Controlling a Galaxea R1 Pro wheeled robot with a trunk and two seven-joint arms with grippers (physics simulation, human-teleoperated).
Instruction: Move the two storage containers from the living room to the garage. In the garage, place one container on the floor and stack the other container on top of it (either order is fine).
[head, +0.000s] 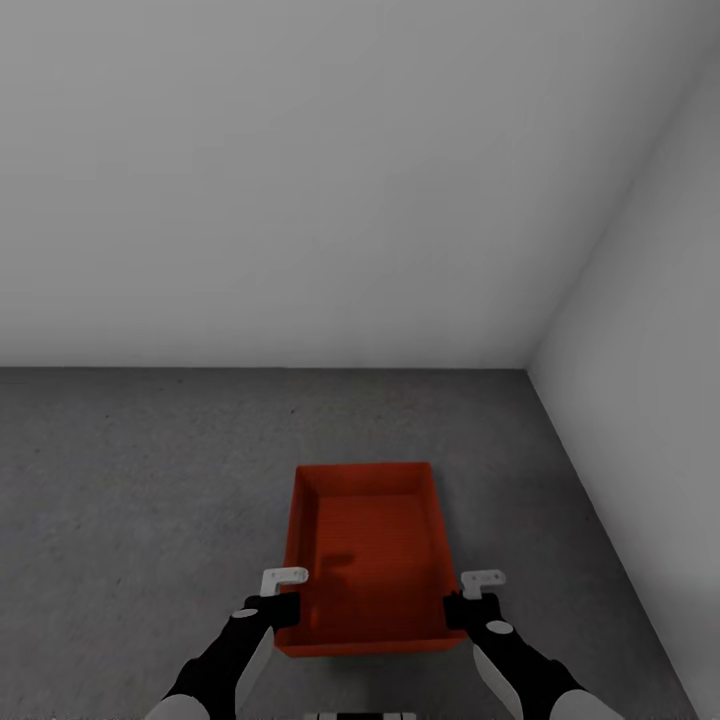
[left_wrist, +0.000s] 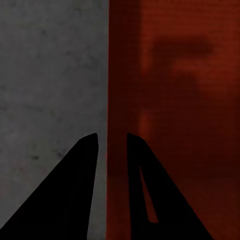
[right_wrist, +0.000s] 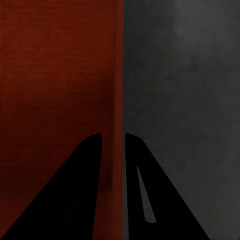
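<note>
One orange-red storage container (head: 365, 540) lies level just ahead of me over the dark grey garage floor (head: 140, 450), its ribbed bottom empty. My left gripper (head: 285, 610) is shut on the container's left wall near the front corner. My right gripper (head: 460, 608) is shut on the right wall opposite. In the left wrist view the gripper (left_wrist: 112, 137) straddles the thin wall, with the container (left_wrist: 175, 100) on one side and the floor (left_wrist: 50, 75) on the other. The right wrist view mirrors this: gripper (right_wrist: 113, 136), container (right_wrist: 55, 90), floor (right_wrist: 185, 100). Whether the container touches the floor I cannot tell.
A plain white back wall (head: 300, 180) meets the floor about a container's length beyond the bin. A white side wall (head: 650, 350) closes in on the right, forming a corner. Open concrete stretches to the left.
</note>
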